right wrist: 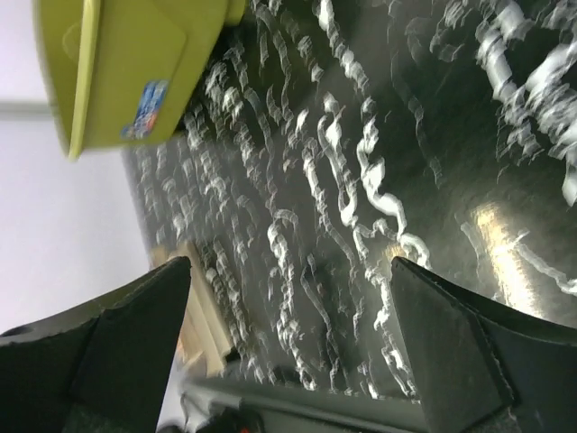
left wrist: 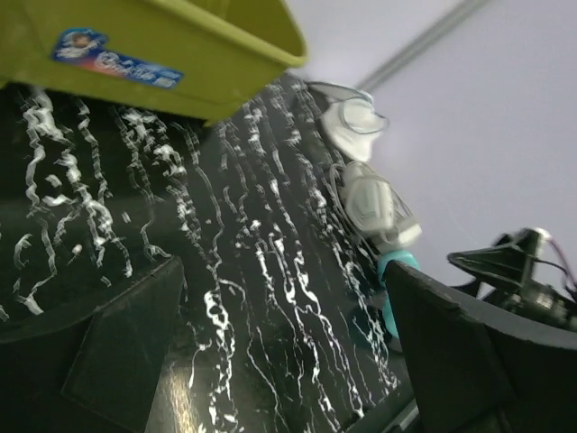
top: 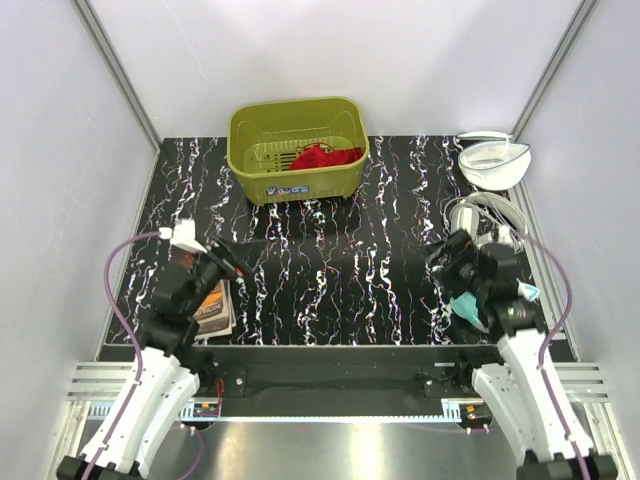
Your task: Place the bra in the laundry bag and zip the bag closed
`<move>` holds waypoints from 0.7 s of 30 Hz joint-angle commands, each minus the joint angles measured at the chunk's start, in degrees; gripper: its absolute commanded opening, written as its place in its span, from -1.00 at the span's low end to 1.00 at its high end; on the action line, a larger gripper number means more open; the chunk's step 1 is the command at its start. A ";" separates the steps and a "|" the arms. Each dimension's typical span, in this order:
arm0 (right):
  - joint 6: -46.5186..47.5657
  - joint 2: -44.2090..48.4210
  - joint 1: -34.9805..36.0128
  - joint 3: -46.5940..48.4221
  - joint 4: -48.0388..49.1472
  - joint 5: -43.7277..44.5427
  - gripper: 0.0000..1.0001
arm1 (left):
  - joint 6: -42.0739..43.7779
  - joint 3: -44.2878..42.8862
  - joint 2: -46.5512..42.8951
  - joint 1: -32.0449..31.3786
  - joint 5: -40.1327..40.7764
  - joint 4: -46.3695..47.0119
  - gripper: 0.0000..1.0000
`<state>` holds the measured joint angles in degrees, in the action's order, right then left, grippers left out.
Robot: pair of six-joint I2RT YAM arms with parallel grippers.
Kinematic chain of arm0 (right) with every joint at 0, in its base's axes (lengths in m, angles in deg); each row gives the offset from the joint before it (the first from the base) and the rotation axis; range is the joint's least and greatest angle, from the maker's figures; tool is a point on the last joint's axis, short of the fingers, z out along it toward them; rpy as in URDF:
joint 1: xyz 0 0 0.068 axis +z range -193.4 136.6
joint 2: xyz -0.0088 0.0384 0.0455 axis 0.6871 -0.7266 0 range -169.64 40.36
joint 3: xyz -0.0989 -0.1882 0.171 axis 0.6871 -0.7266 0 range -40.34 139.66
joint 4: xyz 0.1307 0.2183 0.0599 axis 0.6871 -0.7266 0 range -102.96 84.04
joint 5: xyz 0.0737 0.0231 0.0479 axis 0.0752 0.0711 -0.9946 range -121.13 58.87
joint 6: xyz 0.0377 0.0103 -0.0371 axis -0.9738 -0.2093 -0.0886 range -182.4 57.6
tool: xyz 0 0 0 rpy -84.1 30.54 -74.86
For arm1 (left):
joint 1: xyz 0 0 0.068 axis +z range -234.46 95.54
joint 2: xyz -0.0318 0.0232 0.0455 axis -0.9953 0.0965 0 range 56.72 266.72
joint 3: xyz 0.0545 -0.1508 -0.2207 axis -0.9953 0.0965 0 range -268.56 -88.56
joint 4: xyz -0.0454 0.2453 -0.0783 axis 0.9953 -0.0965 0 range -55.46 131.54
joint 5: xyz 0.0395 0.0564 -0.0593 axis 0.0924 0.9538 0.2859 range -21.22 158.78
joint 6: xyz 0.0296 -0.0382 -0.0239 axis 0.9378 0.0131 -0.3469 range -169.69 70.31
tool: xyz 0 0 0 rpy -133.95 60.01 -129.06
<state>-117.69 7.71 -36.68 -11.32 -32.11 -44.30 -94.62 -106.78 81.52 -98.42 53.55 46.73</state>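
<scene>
My left end effector (left wrist: 284, 271) is raised well over the near-left tabletop (top: 340, 280), fingers spread wide and empty, so I'd say the job hasn't really begun. The red bra (top: 322, 157) is lying inside the green basket (top: 300, 185) at the back middle, so it needs fishing out first. The white mesh laundry bag (top: 490, 212) sits right beside my right end effector (right wrist: 290, 271), which is also wide apart and empty, handy for steadying it.
</scene>
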 commanded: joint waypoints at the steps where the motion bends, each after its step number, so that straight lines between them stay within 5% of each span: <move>1: 9.13 -16.16 -0.22 16.39 -4.51 14.89 0.99 | 0.11 -11.91 5.95 0.16 10.46 -14.92 0.98; 6: 14.06 -36.84 -1.44 39.29 -4.96 29.66 1.00 | 13.97 -23.96 12.64 0.24 7.58 -24.43 0.98; 12: 17.66 -68.56 -9.61 75.92 -5.05 41.00 1.00 | 11.17 -26.96 8.78 0.51 15.05 -28.49 0.98; 16: 16.09 -90.08 -14.54 98.74 -12.75 45.77 1.00 | 15.38 -27.83 10.18 0.77 7.79 -28.04 0.98; 21: 19.07 -103.22 -17.88 116.68 -19.97 49.54 0.99 | 18.99 -30.56 16.59 0.95 2.14 -30.32 0.98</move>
<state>-101.32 -89.37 -52.48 94.77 -42.52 -3.50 -80.50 -133.99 94.06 -97.83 61.62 17.53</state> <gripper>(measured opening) 0.994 0.987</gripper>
